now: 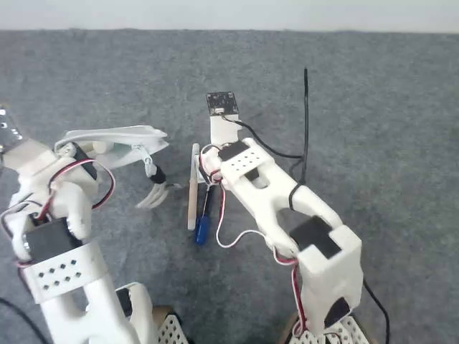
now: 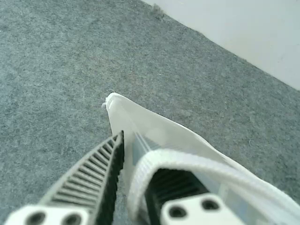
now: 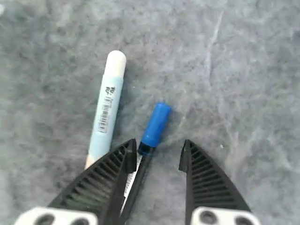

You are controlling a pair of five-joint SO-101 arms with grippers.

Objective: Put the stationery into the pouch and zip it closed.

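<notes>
Left tool point(image 2: 127, 157) is clamped on the white pouch point(image 2: 161, 133), held above the grey bench point(image 2: 56, 70). Right tool point(image 3: 158, 147), jaws apart, straddles a blue-capped pen point(image 3: 156, 123) lying just beside a pale marker point(image 3: 108, 110).

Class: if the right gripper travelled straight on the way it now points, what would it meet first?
Probably the blue-capped pen, which lies within the open right gripper, nearer one side. Depth is hard to judge from the wrist view.
</notes>
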